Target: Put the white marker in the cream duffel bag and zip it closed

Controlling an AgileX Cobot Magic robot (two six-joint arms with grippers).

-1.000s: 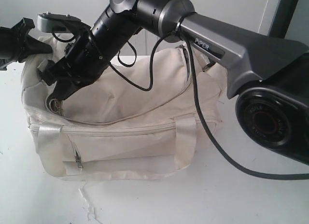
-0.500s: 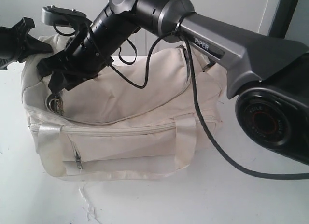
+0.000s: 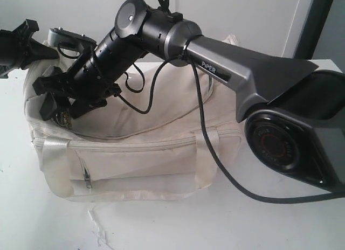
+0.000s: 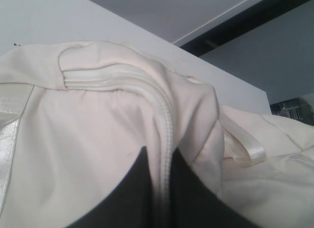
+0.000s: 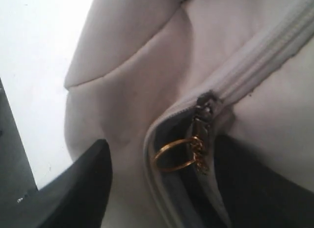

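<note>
cream duffel bag [image 3: 145,153] | soft, slumped on white table [image 3: 43,217] | top zip nearly closed, zip pull [image 5: 198,134] near its end

Set-up: one wide front view, two wrist views held close to the bag [image 3: 140,137].
Your exterior camera sits low and near, in front of the table [image 3: 215,223]. It faces the bag's long side and the wall [image 3: 242,13] behind, and the right arm [image 3: 242,72] fills the right half of its frame. Your left wrist camera looks along the top zip [image 4: 164,125] from right against the cloth. Your right wrist camera looks closely at the ring pull [image 5: 174,154]. That ring pull [image 3: 62,118] also shows small at middle left of the exterior frame.
</note>
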